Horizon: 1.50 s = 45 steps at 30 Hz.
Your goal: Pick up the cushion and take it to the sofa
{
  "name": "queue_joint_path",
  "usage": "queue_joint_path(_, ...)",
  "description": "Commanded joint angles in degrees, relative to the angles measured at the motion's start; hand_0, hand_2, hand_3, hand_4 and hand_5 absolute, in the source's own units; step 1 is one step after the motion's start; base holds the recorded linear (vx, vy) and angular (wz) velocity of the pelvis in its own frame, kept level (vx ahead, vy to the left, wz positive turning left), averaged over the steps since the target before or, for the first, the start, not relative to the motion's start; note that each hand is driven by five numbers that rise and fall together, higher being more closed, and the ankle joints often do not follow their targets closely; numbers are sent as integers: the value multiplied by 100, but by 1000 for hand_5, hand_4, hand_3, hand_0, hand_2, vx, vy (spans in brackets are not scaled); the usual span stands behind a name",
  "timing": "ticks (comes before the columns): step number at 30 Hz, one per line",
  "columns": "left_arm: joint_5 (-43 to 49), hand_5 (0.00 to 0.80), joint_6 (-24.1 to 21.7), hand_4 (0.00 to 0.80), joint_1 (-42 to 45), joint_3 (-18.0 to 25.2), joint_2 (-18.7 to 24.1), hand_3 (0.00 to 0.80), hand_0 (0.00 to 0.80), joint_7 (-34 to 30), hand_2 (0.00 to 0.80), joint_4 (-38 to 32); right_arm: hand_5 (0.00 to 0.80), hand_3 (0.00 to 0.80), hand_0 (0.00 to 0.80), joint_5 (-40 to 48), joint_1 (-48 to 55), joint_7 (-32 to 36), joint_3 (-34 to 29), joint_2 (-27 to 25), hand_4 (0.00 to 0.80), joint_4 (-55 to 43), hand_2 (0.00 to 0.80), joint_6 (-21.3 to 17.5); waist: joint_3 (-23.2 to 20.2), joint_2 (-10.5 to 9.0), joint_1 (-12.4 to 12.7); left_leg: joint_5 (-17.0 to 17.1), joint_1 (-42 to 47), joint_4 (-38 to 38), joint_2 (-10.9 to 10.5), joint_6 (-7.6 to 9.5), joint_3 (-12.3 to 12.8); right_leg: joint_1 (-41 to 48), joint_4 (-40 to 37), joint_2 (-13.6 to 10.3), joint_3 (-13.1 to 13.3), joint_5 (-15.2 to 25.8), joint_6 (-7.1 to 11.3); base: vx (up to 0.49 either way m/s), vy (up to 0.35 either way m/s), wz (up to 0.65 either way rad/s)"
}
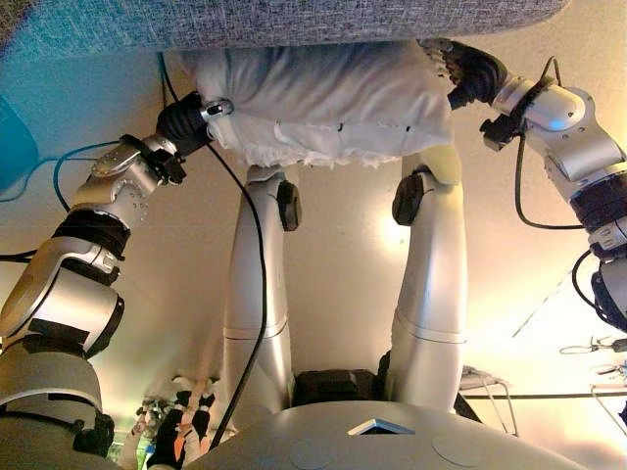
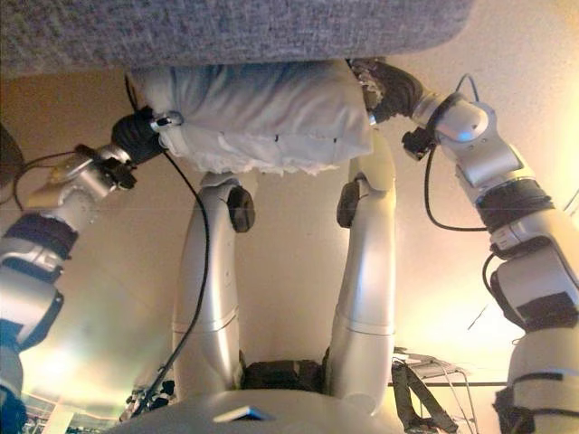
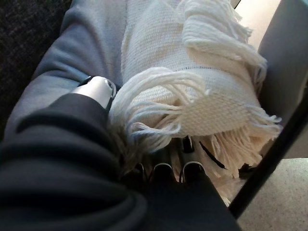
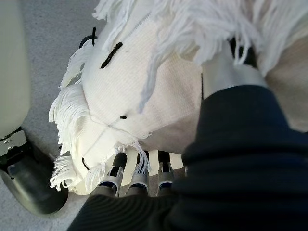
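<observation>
A white woven cushion (image 1: 323, 98) with fringed edges is between my two hands, just in front of the grey sofa (image 1: 245, 20). Its far side reaches under the sofa's front edge in the eye views. My left hand (image 1: 186, 122) grips the cushion's left end, with fingers (image 3: 168, 168) beneath and the thumb (image 3: 96, 89) on top. My right hand (image 1: 470, 70) is open around the right end, with fingers (image 4: 139, 175) under the fringe and the thumb (image 4: 226, 72) over it. The cushion (image 3: 192, 72) lies against the grey sofa fabric (image 3: 82, 48) in the left wrist view.
A teal object (image 1: 15, 147) stands at the far left beside the sofa. A metal wire rack (image 1: 490, 387) stands on the beige floor at the lower right. Small colourful items (image 1: 176, 421) lie on the floor at the lower left.
</observation>
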Motion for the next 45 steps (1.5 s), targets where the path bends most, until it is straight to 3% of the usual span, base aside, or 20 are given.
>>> queue_joint_path(1, -398, 800, 172, 800, 50, 214, -929, 800, 800, -684, 800, -994, 0, 0, 0, 396, -76, 301, 272, -66, 0, -1066, 0, -326, -1, 734, -197, 930, -220, -737, -23, -255, -198, 194, 383, 211, -383, -351, -59, 0, 0, 0)
queue_joint_path(9, -248, 800, 87, 800, 158, 336, -1103, 800, 800, -580, 800, -1160, 0, 0, 0, 54, 45, 180, 81, 26, 0, -1327, 0, -747, -1, 807, -239, 950, -219, -827, -16, -236, -172, 194, 195, 240, -374, -281, -27, 1, 4, -1)
queue_joint_path(14, -217, 800, 105, 800, 134, 391, -1241, 800, 800, -341, 800, -1192, 0, 0, 0, -10, -11, 532, 144, 235, 0, -1603, 0, -646, -1, 852, -253, 973, -218, -850, -7, -231, -128, 194, 170, 258, -367, -303, -30, -1, 9, -3)
queue_joint_path(15, -181, 800, 125, 800, 120, 411, -1250, 800, 800, -356, 800, -1144, 82, 82, 82, 2, -45, 646, 166, 290, 82, -1631, 82, -545, -1, 858, -252, 978, -217, -837, -6, -241, -121, 195, 183, 264, -352, -307, -25, -4, 12, -5)
queue_joint_path(16, -162, 800, 119, 800, 106, 402, -1273, 800, 800, -393, 800, -1109, 389, 389, 389, -8, -85, 695, 217, 342, 389, -1636, 389, -439, -1, 875, -248, 992, -216, -841, 0, -244, -112, 195, 174, 267, -346, -303, -26, -2, 23, -3)
queue_joint_path(17, -151, 800, 112, 800, 87, 406, -1300, 800, 800, -442, 800, -1083, 800, 800, 800, -42, -150, 805, 274, 393, 800, -1607, 800, -347, -1, 897, -240, 1002, -212, -852, 1, -249, -102, 196, 150, 274, -339, -299, -29, 0, 0, 0)
queue_joint_path(24, -221, 800, 79, 800, 125, 381, -1383, 800, 800, -496, 800, -1118, 800, 800, 800, 29, -244, 551, 452, 469, 800, -1534, 800, -113, -1, 981, -212, 1035, -214, -827, 55, -254, -74, 194, 170, 249, -332, -299, -51, 0, 0, 0)
queue_joint_path(32, -197, 800, 89, 800, 307, 476, -1546, 800, 800, -326, 800, -1163, 800, 800, 800, 77, 72, 94, 202, 527, 800, -1400, 800, -196, -1, 871, -237, 1122, -66, -923, 51, -266, -72, 275, 138, 231, -328, -189, -66, -20, -22, 0)
queue_joint_path(40, -261, 800, 13, 800, 1252, 774, -2063, 800, 800, -339, 800, -1049, 800, 800, 800, -127, 1341, -422, -293, 1014, 800, -1310, 800, -613, -1, 651, -190, 1391, 1652, -1684, 11, -345, -290, 2013, -714, 175, -434, -20, -80, -21, -107, -7)
queue_joint_path(45, -214, 800, 30, 800, 2102, 1080, -2338, 800, 800, -204, 800, -1204, 800, 800, 800, -281, 2324, -595, -733, 1334, 800, -1472, 800, -773, -1, 438, -65, 1367, 3320, -2333, 24, -341, -383, 3724, -1276, 97, -774, -160, -9, -19, -151, -3)
